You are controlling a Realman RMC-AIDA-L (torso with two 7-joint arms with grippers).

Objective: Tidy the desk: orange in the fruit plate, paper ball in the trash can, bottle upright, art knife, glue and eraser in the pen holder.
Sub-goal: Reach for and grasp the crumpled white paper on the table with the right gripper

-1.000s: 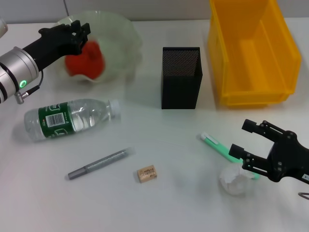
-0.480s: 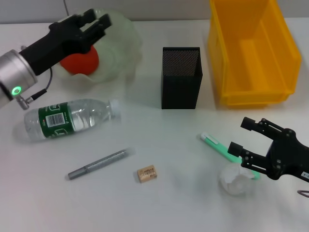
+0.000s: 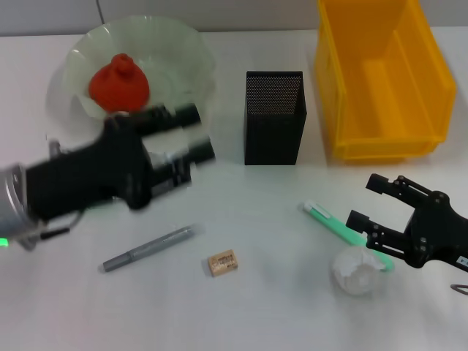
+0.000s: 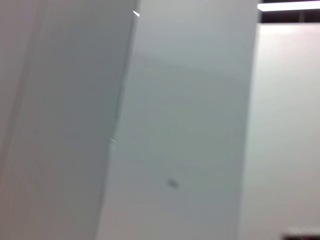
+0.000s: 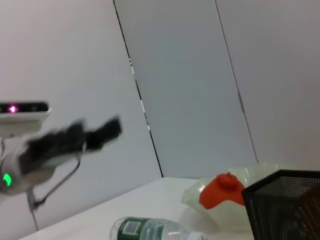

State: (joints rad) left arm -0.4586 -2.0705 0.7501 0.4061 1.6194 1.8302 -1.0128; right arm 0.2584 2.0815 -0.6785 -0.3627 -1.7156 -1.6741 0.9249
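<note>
The orange [image 3: 119,82] sits in the fruit plate [image 3: 183,44] — knob up. The bottle [image 5: 150,231] lies flat (green label showing). The paper ball [image 3: 356,272] rests on the desk.

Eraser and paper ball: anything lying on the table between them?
Nothing; in the head view the table between the eraser and the paper ball is bare.

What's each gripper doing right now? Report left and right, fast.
Left gripper: open, empty, above the lying bottle.
Right gripper: open, empty, beside the paper ball.

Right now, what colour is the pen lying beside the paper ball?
Mint green with a white tip; the pen shows best in the head view.
</note>
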